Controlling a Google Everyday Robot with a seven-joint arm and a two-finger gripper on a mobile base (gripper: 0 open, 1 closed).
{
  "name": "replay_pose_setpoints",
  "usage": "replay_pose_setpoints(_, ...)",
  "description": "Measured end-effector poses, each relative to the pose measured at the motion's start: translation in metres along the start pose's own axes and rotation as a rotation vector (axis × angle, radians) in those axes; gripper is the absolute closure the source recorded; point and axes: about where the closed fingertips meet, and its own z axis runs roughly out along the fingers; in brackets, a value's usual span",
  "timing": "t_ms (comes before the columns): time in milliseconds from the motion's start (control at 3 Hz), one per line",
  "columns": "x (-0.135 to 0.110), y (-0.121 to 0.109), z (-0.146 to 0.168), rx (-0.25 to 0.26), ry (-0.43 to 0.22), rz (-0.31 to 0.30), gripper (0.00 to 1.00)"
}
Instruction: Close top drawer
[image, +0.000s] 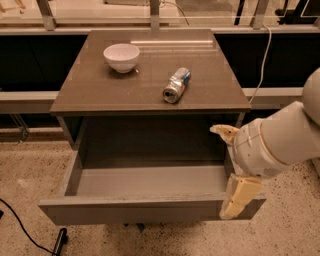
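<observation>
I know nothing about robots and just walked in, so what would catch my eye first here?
The top drawer stands pulled far out toward the camera, its shallow grey inside showing. By its front right corner hangs a bulky white robot arm with its cream gripper. On the cabinet top behind, a white bowl sits at the back left and a can lies on its side nearer the middle.

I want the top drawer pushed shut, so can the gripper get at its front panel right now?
Probably yes. The gripper hangs at the right-hand end of the top drawer, over its front panel, with nothing between them.
</observation>
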Motion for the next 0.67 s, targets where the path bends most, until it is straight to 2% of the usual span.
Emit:
replay_pose_setpoints(333, 0.0027, -0.0053, 0.0032, 0.031, 0.008, -0.023, 0.0)
replay_pose_setpoints(667, 0.002, -0.005, 0.0023, 0.029, 0.008, -0.02, 0.0)
